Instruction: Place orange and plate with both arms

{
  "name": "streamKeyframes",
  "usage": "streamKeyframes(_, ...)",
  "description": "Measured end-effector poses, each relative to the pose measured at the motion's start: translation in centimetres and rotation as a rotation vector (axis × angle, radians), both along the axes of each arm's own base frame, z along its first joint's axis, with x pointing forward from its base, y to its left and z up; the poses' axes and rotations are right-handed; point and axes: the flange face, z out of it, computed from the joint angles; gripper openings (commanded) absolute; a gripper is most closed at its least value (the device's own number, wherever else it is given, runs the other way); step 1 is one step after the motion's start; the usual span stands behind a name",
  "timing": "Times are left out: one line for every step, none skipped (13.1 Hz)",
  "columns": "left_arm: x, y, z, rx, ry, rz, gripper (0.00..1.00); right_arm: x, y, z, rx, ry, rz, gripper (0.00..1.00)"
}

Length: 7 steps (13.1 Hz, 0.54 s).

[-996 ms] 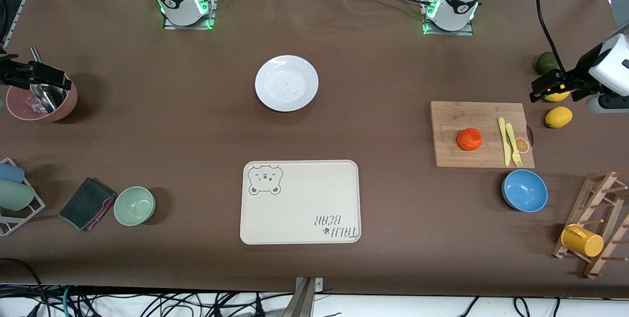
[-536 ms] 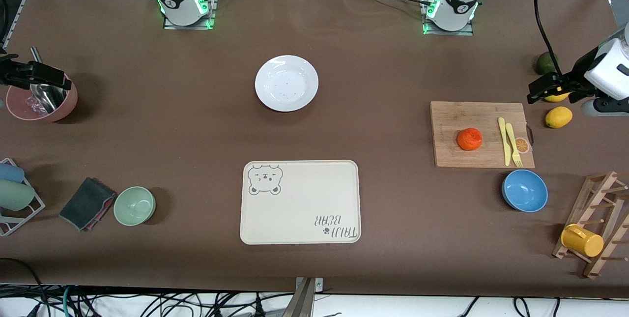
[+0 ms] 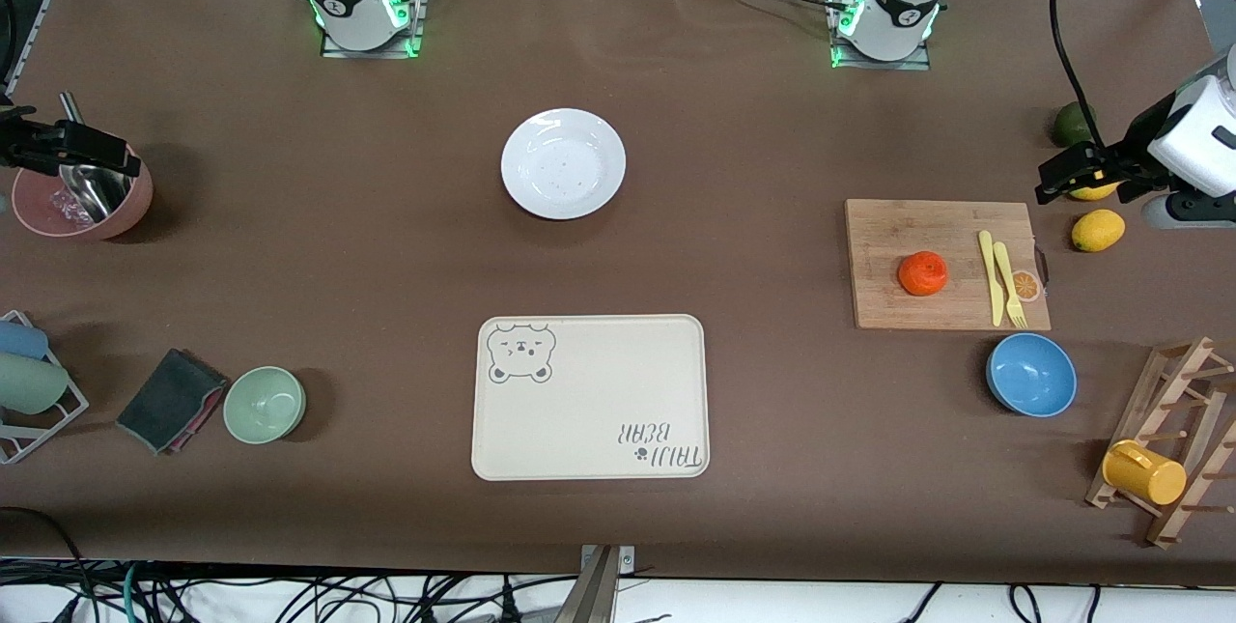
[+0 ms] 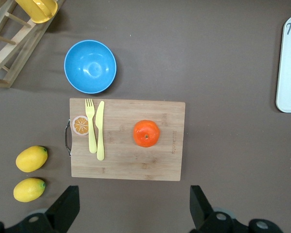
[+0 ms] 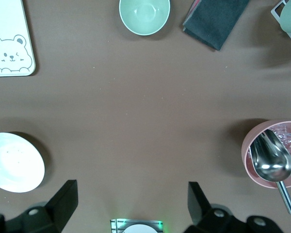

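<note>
Since a second earlier the left gripper (image 3: pixel 1072 171) had stayed still over the lemons, fingers wide and empty; the orange (image 3: pixel 922 272) sat on the cutting board (image 3: pixel 888 227) nearby, nearest that arm

beige rectangular bear-printed tray (image 4: pixel 290 68): cut by the left wrist view's edge | round glossy white plate (image 5: pixel 14 162): partly cut in the right wrist view | yellow lemon (image 3: pixel 1093 189): half hidden under the left gripper (image 3: pixel 1062 174)
</note>
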Motion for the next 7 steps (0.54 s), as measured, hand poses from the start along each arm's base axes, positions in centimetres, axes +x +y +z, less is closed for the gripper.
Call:
streamKeyframes(0.00, 0.00, 0.00, 0.000, 0.000, 0.000, 1.00, -0.03, 0.00, -0.01, 0.000, 0.002, 0.000, 1.00)
streamKeyframes(0.00, 0.00, 0.00, 0.000, 0.000, 0.000, 1.00, -0.05, 0.01, -0.03, 0.000, 0.004, 0.000, 1.00)
streamKeyframes(0.00, 0.00, 0.00, 0.000, 0.000, 0.000, 1.00, -0.05, 0.01, -0.03, 0.000, 0.004, 0.000, 1.00)
streamKeyframes(0.00, 0.00, 0.00, 0.000, 0.000, 0.000, 1.00, -0.06, 0.01, -0.04, 0.001, 0.005, 0.000, 1.00)
streamKeyframes(0.00, 0.00, 0.00, 0.000, 0.000, 0.000, 1.00, -0.07, 0.01, -0.04, 0.001, 0.006, 0.000, 1.00)
streamKeyframes(0.00, 0.00, 0.00, 0.000, 0.000, 0.000, 1.00, -0.07, 0.01, -0.04, 0.001, 0.006, 0.000, 1.00)
streamKeyframes(0.00, 0.00, 0.00, 0.000, 0.000, 0.000, 1.00, -0.07, 0.01, -0.04, 0.001, 0.006, 0.000, 1.00)
